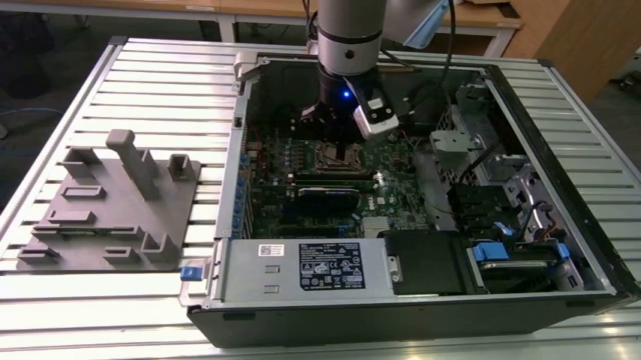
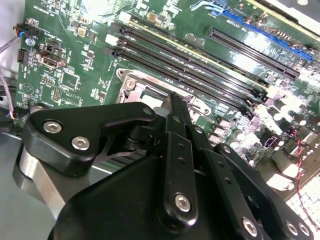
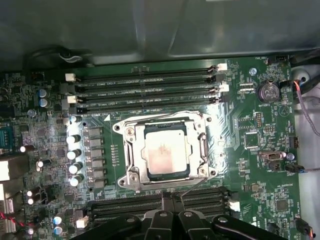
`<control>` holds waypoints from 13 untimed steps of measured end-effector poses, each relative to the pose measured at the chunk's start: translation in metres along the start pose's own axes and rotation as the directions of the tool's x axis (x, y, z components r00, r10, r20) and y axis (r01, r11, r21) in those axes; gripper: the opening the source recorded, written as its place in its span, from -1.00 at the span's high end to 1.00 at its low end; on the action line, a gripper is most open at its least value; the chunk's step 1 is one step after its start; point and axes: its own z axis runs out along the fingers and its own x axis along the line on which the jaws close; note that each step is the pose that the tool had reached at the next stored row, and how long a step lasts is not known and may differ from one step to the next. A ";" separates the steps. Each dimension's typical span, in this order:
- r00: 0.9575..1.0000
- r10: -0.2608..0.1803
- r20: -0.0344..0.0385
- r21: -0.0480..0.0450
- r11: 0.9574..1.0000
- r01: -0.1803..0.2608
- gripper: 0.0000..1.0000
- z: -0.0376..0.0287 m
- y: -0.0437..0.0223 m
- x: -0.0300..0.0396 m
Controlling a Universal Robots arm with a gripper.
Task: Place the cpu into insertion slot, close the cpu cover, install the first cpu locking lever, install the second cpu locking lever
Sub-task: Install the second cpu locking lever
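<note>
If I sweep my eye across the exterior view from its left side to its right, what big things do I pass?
Grey plastic fixture tray → open computer case's near-left wall → robot arm with its gripper over the green motherboard → blue-tabbed drive bay.

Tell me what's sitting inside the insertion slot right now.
In the first wrist view the cpu lies in the insertion slot, its pale metal top showing through the window of the cpu cover, which lies flat around it. The chip hides the socket floor beneath.

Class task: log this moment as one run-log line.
cpu: seated in insertion slot | cpu cover: closed | tool: beside socket
</note>
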 end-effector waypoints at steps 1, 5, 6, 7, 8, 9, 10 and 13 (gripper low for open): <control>1.000 0.000 0.000 0.000 1.000 0.000 0.80 0.0000 -0.0003 0.0008; 1.000 0.000 0.001 0.000 1.000 0.000 0.80 -0.0001 -0.0022 0.0057; 1.000 0.000 0.001 0.000 1.000 0.000 0.80 0.0002 -0.0025 0.0063; 1.000 0.000 0.001 0.000 1.000 0.000 0.80 0.0006 -0.0028 0.0067; 1.000 0.000 0.001 0.000 1.000 0.000 0.80 0.0011 -0.0030 0.0071; 1.000 0.000 0.001 0.000 1.000 0.000 0.80 0.0017 -0.0034 0.0077; 1.000 0.000 0.001 0.000 1.000 0.000 0.80 0.0024 -0.0038 0.0086; 1.000 0.000 0.001 0.000 1.000 0.000 0.80 0.0039 -0.0045 0.0116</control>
